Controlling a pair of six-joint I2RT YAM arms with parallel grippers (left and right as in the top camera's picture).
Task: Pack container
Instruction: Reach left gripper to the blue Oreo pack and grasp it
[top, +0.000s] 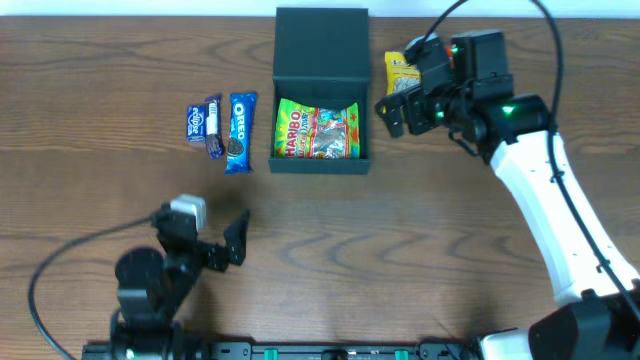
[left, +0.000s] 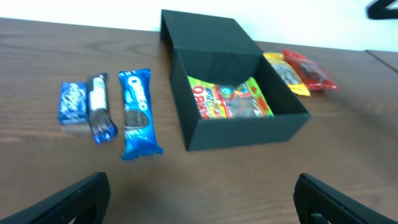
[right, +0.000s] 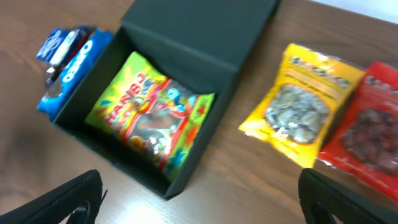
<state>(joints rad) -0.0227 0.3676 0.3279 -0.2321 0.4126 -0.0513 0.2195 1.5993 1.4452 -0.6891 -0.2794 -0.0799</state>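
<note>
The container (top: 321, 60) is a dark box with its lid standing open at the back; it also shows in the left wrist view (left: 242, 140) and the right wrist view (right: 186, 43). A green Haribo packet (top: 317, 131) lies inside it. A blue Oreo packet (top: 239, 131) and two small blue snacks (top: 204, 123) lie left of it. A yellow packet (right: 303, 102) and a red packet (right: 368, 134) lie to its right. My right gripper (top: 392, 108) is open and empty, just right of the box. My left gripper (top: 240, 237) is open and empty near the front.
The table's far edge (top: 150, 20) runs just behind the box. The right arm (top: 540, 190) reaches in from the front right over the wood. The left arm's base and cable (top: 60, 270) sit at the front left.
</note>
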